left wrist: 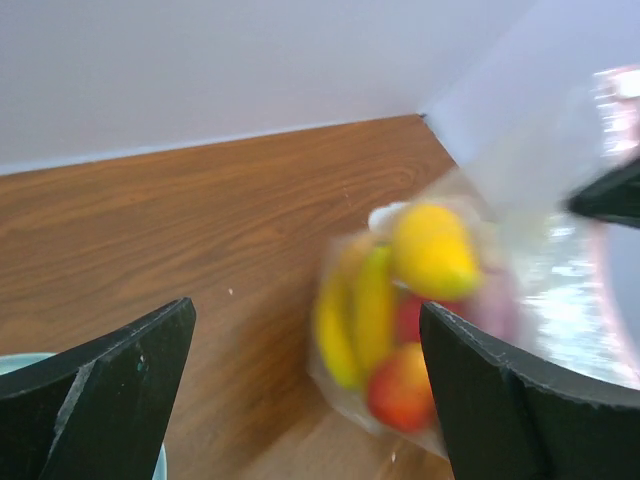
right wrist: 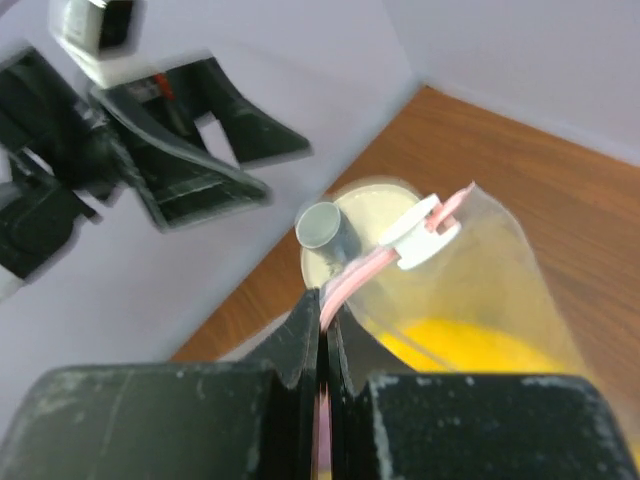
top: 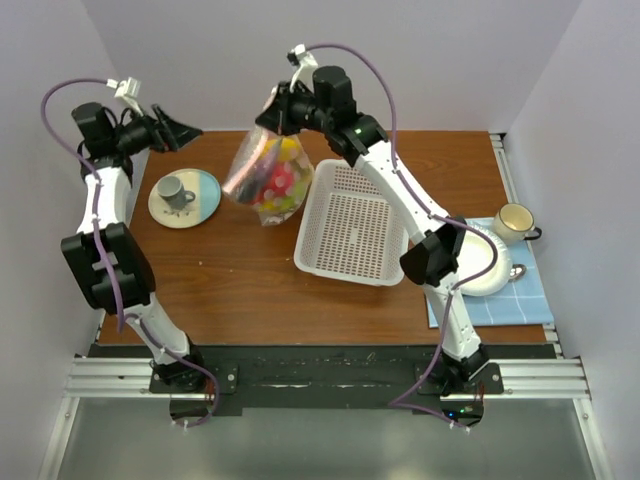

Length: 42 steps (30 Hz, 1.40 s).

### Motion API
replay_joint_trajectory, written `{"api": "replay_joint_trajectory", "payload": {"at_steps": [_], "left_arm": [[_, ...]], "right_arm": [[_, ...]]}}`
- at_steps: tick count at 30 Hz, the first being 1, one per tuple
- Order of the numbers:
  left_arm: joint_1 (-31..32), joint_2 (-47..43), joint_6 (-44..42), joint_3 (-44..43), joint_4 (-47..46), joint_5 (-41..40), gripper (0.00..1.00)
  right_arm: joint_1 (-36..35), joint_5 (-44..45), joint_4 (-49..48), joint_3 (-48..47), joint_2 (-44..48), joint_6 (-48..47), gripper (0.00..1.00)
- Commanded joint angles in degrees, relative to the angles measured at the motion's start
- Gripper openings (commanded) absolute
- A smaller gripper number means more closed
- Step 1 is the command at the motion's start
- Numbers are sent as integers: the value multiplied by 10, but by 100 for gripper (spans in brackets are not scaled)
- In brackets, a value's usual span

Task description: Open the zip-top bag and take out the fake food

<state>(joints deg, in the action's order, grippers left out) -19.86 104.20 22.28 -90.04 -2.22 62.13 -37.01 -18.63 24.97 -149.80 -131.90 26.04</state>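
The clear zip-top bag (top: 262,170) hangs in the air over the table's far middle, full of fake food (top: 278,180): yellow bananas (left wrist: 362,312), a yellow-orange piece (left wrist: 432,250) and red fruits (left wrist: 405,390). My right gripper (top: 272,118) is shut on the bag's pink-red zipper strip (right wrist: 352,278) and holds it up by the top edge; the white slider (right wrist: 418,232) sits just beyond the fingers. My left gripper (top: 180,130) is open and empty, raised at the far left, pointing at the bag from a short distance.
A white perforated basket (top: 352,222) stands right of the bag. A grey cup on a blue-and-cream plate (top: 185,196) sits at the far left under my left gripper. A white bowl (top: 480,262) on a blue cloth and a cream mug (top: 514,222) are at the right.
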Motion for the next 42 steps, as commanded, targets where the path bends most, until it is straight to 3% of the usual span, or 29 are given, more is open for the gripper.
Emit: {"api": "replay_joint_trajectory", "payload": {"at_steps": [1, 2, 4, 6, 9, 11, 12, 14, 15, 16, 17, 19, 22, 27, 29, 33, 42], "left_arm": [[-18, -62, 81, 54, -126, 134, 100], [-25, -71, 91, 73, -142, 147, 100], [-33, -77, 104, 88, -175, 174, 100], [-33, -80, 106, 106, -191, 185, 100], [-33, -80, 137, 131, -253, 187, 100], [-31, -86, 219, 166, -332, 192, 100], [-31, -88, 260, 180, -452, 198, 100], [-28, -79, 434, 213, -617, 207, 100], [-26, -68, 510, 216, -819, 218, 100], [-26, -33, 701, 197, -935, 223, 100], [-19, -13, 791, 176, -1057, 236, 100], [-12, 8, 843, 145, -1066, 254, 100], [-1, -24, 785, 188, -1065, 263, 100], [78, -63, 714, 243, -1065, 286, 100], [83, -81, 672, 257, -1064, 247, 100], [84, -81, 668, 228, -1065, 229, 100], [83, -154, 606, 319, -1065, 315, 100]], "right_arm": [[-13, -54, 26, 113, 64, -81, 0], [-33, -42, 55, 108, 66, -123, 0], [-66, 62, 146, 99, 73, -254, 0], [-121, 163, 179, 113, 82, -329, 0], [-151, 185, 184, 138, 102, -371, 0], [-154, 148, 161, 180, 142, -379, 0], [-155, 141, 140, 207, 162, -383, 0], [-158, 125, 69, 280, 226, -389, 0], [-158, 123, 41, 295, 240, -389, 0], [-158, 121, 36, 305, 251, -389, 0], [-158, 118, 39, 302, 259, -389, 0], [-158, 116, 61, 288, 257, -393, 0], [-158, 123, 69, 307, 260, -400, 0], [-156, 125, 60, 346, 270, -404, 0], [-155, 121, 60, 348, 270, -405, 0], [-150, 109, 56, 347, 270, -401, 0], [-129, 69, 28, 347, 266, -371, 0]]}}
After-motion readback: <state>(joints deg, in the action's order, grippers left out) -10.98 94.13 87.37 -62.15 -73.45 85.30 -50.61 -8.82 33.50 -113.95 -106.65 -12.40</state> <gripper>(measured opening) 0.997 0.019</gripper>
